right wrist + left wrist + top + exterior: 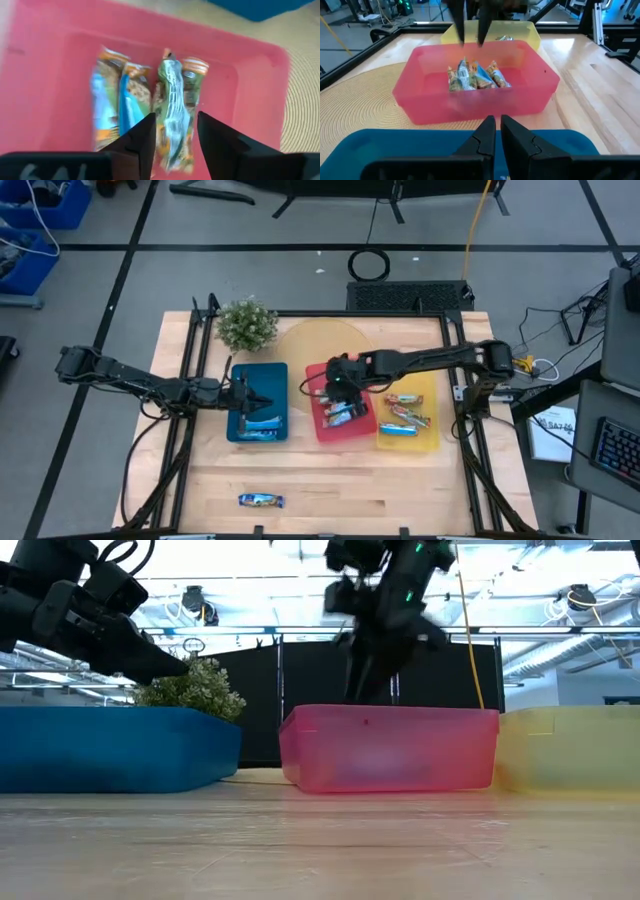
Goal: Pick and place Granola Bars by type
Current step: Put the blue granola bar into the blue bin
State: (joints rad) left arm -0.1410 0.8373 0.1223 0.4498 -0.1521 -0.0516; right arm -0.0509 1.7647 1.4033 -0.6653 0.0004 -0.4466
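Observation:
Several foil granola bars (pixel 345 415) lie in the red tray (pixel 318 430); they also show in the left wrist view (pixel 475 77) and in the right wrist view (pixel 172 110). More bars (pixel 405 415) lie in the yellow tray (pixel 427 385), and others (pixel 262 425) in the blue tray (pixel 270 373). One bar (pixel 261 500) lies alone on the table near its near edge. My right gripper (pixel 172 135) hangs open above the red tray's bars (pixel 370 685) and touches none of them. My left gripper (pixel 498 132) is shut and hovers over the blue tray (pixel 262 400).
A small potted plant (pixel 246 323) stands at the far left of the table, behind the blue tray. A round tan mat (pixel 320 345) lies under the far ends of the trays. Bare wood spreads across the near half of the table around the lone bar.

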